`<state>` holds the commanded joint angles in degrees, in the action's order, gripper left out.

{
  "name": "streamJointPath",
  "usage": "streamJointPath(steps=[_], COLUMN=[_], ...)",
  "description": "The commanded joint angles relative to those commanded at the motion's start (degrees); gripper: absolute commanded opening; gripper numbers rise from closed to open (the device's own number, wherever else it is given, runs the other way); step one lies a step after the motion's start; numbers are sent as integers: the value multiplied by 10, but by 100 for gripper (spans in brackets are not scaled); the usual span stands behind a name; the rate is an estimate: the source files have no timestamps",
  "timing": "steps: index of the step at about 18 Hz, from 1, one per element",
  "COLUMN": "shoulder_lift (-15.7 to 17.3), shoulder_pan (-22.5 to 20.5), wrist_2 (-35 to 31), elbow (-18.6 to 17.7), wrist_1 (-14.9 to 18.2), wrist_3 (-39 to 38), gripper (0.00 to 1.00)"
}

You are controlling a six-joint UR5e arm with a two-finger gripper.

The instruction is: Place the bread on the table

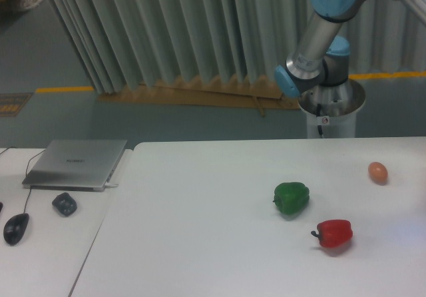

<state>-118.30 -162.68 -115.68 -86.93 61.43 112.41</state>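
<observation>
The bread is out of view. The white table [200,230] fills the lower right of the camera view. Only the arm's base and elbow joints [319,37] show at the upper right, behind the table; the arm runs off the right edge of the frame. The gripper itself is not in view.
A green pepper [291,198], a red pepper [334,233] and a small orange-pink egg-shaped thing [378,172] lie on the table's right part. On the adjoining desk [40,257] at the left are a closed laptop [76,164], a dark mouse [16,228] and a small dark object [64,204].
</observation>
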Motion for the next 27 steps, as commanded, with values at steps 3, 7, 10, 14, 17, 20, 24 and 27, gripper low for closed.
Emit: streamJointPath(steps=[3, 7, 10, 14, 17, 20, 24, 27], shoulder_lift=[18, 28, 51, 78, 91, 97, 84, 54], shoulder_pan=[-20, -26, -38, -28, 15, 66, 139, 168], wrist_2=[90, 133, 242, 359, 395, 388, 326, 291], elbow=[7, 11, 30, 36, 35, 34, 32, 31], wrist_1=[5, 14, 64, 85, 79, 72, 33, -9], wrist_3=[-2, -10, -57, -171, -285, -363, -453, -491], gripper=[46, 46, 46, 46, 47, 48, 48, 48])
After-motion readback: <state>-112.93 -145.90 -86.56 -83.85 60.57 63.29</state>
